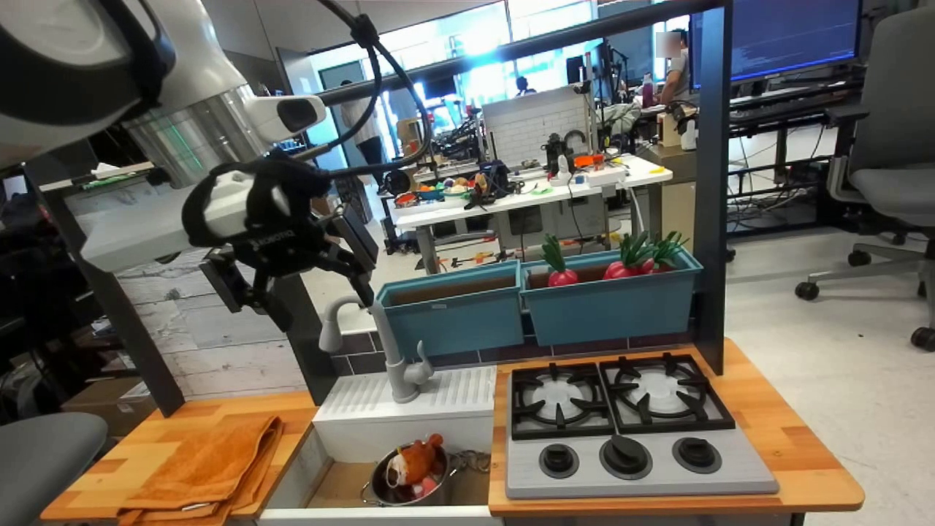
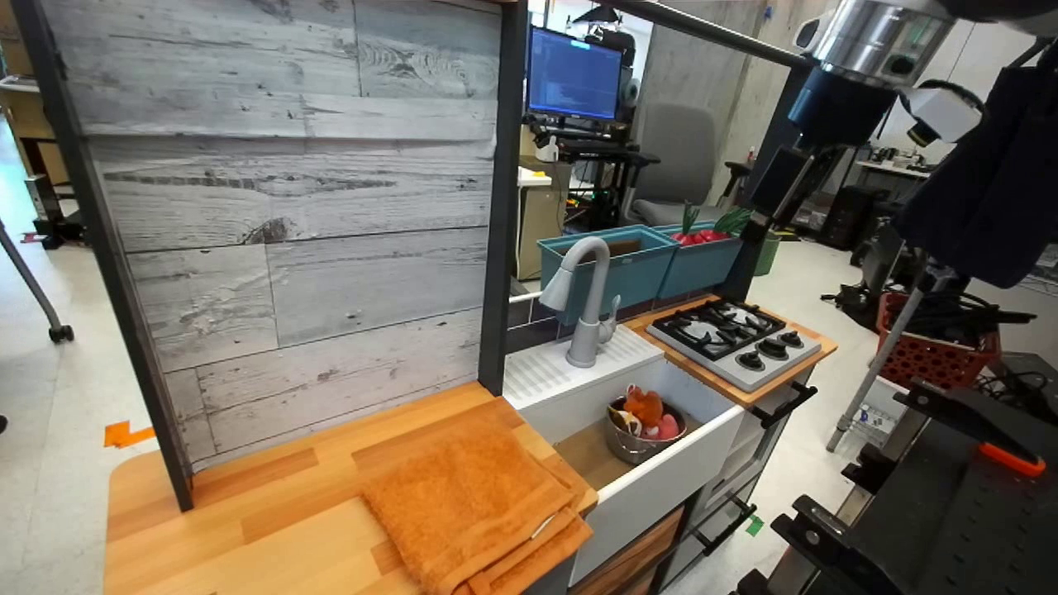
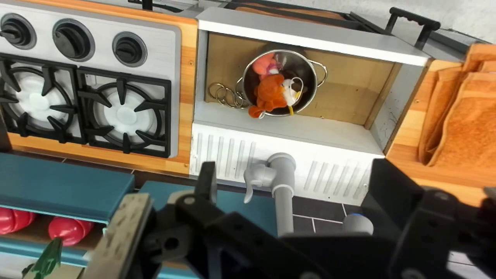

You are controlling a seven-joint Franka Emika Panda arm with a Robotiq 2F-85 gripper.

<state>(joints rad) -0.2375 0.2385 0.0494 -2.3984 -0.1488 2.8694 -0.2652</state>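
Cluttered lab space filled the background: grey office chair [image 1: 895,95], lit monitor [image 1: 785,36], messy white table [image 1: 438,210]. Mock kitchen unit [image 1: 774,416] up front had a wooden counter [image 2: 289,512] on both sides of the sink [image 2: 661,487], plus a wood-look panel [image 2: 331,207] at one end. Gripper [image 3: 294,174] hung in the air above the unit, spread wide, fingers [image 3: 391,190] well apart, holding nothing. Nearest thing looked to be the grey faucet [image 3: 283,186]: in the wrist view it showed in the gap between the fingers, farther off; touch could not be made out and depth was hard to judge. Faucet stood upright on a white ribbed ledge [image 3: 221,155] behind the sink, its lever [image 3: 250,190] on the side of the stove [image 1: 588,446]. Steel pot [image 2: 630,446] sat upright inside the sink, with an orange-brown toy [image 3: 271,93], a pink piece [image 3: 264,64] and a white-and-yellow piece [image 3: 290,93] in it; whether any were joined, could not tell. Toy stuck out past the pot's rim. Metal rings [image 3: 221,101] lay just beside the pot, stove side; exact count unclear. Stove carried two black grates [image 1: 611,398] and three dark knobs [image 1: 697,454]. Orange towel [image 2: 471,496] lay folded on the counter across the sink from the stove. Two blue planters [image 1: 453,321] sat end to end behind the faucet and stove; the one at the stove held red radishes [image 1: 621,270] with green tops.
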